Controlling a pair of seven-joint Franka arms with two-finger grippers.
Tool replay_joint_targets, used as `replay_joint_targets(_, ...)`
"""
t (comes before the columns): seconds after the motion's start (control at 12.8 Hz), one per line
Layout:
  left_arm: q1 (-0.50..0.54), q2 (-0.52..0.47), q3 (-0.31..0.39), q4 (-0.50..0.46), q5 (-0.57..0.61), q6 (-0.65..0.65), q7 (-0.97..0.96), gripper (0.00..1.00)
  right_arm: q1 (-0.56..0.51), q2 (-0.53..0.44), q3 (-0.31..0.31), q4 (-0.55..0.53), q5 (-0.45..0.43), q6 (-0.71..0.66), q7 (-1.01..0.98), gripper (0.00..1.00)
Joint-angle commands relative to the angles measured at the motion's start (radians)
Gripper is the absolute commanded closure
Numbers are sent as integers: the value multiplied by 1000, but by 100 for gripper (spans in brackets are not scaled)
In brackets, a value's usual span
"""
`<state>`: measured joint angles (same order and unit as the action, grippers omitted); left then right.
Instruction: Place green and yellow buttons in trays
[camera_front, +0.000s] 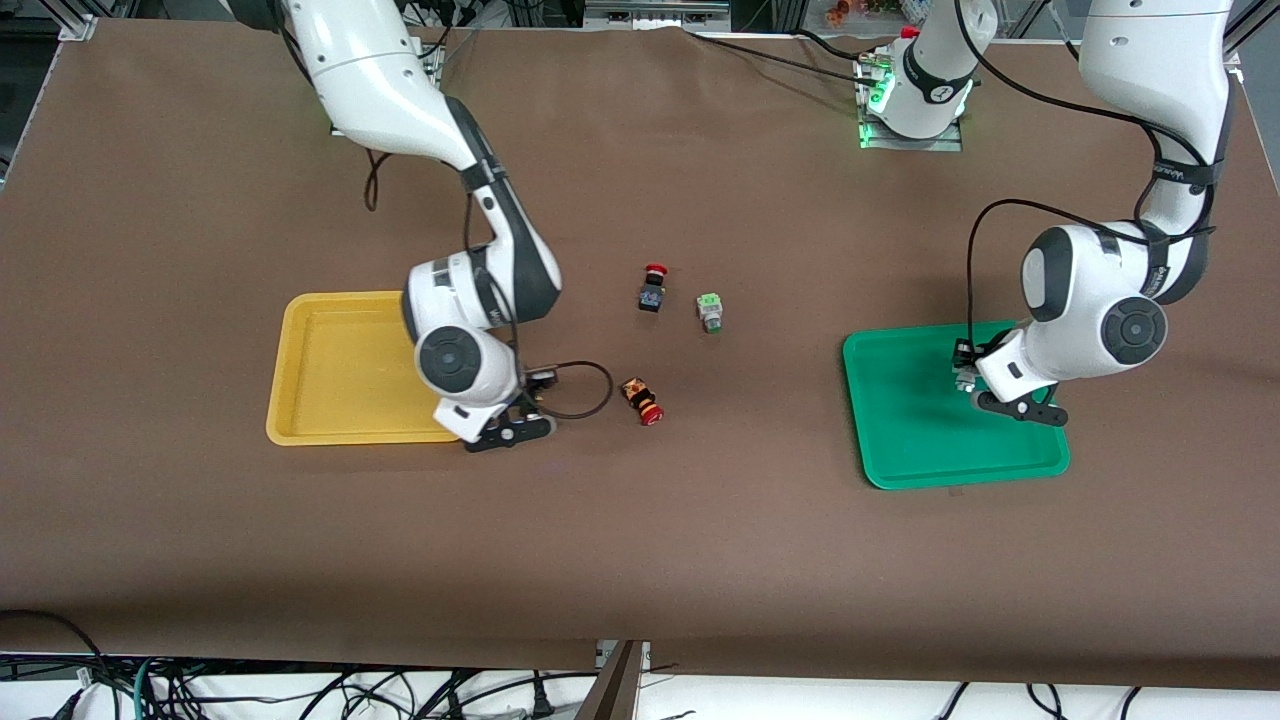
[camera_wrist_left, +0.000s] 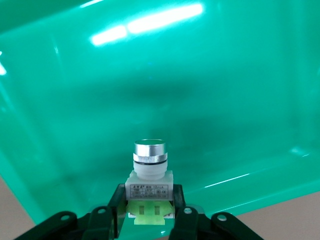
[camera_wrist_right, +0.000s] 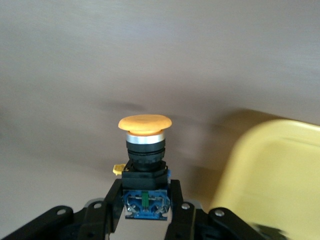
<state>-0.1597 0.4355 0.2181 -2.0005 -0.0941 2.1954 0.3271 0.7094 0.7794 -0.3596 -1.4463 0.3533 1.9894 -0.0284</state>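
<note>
My left gripper (camera_wrist_left: 149, 200) is shut on a green button (camera_wrist_left: 149, 172) with a whitish body and holds it over the green tray (camera_wrist_left: 200, 100). In the front view this gripper (camera_front: 964, 368) is over that tray (camera_front: 920, 440). My right gripper (camera_wrist_right: 145, 197) is shut on a yellow button (camera_wrist_right: 144, 131) with an orange-yellow cap, over the brown table beside the yellow tray (camera_wrist_right: 280, 175). In the front view this gripper (camera_front: 527, 398) is by that tray's (camera_front: 340, 370) corner nearer the camera. A second green button (camera_front: 710, 312) lies mid-table. No other yellow button shows.
Two red-capped black switches lie mid-table: one (camera_front: 652, 288) lies on its side beside the loose green button, toward the right arm's end, and the other (camera_front: 642, 400) lies on its side nearer the camera. A black cable loop (camera_front: 585, 390) hangs by the right gripper.
</note>
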Motion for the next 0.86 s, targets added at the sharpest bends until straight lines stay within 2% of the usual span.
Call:
replay_joint_targets(0.0, 9, 18, 29, -3, -27, 1, 69, 93, 4, -118, -70, -162, 23, -15, -187, 88)
replay_joint_targets(0.16, 16, 35, 30, -1, -16, 3, 70, 85, 4, -147, -120, -229, 21, -14, -299, 87)
replay_joint_targets(0.23, 17, 46, 33, 2, -16, 3, 70, 64, 4, -157, -151, -262, 21, -14, -367, 86)
replay_joint_targets(0.31, 17, 46, 32, 9, -16, 1, 61, 31, 4, -169, -174, -307, 23, -14, -422, 84)
replay_joint_targets(0.39, 17, 45, 30, 31, -16, -6, 58, 10, 5, -201, -183, -360, 21, -3, -435, 82)
replay_joint_targets(0.47, 9, 34, 20, 51, -24, -23, 53, 0, 5, -218, -191, -393, 20, 2, -436, 78)
replay_joint_targets(0.63, 0, 26, -35, 127, -30, -139, 35, 0, 4, -215, -206, -404, 19, 6, -441, 71)
replay_joint_targets(0.7, -9, 23, -67, 149, -30, -182, -15, 0, 4, -215, -208, -402, 19, 9, -441, 63)
replay_joint_targets(0.78, -14, 14, -116, 157, -30, -196, -90, 0, 4, -213, -209, -402, 21, 9, -441, 38)
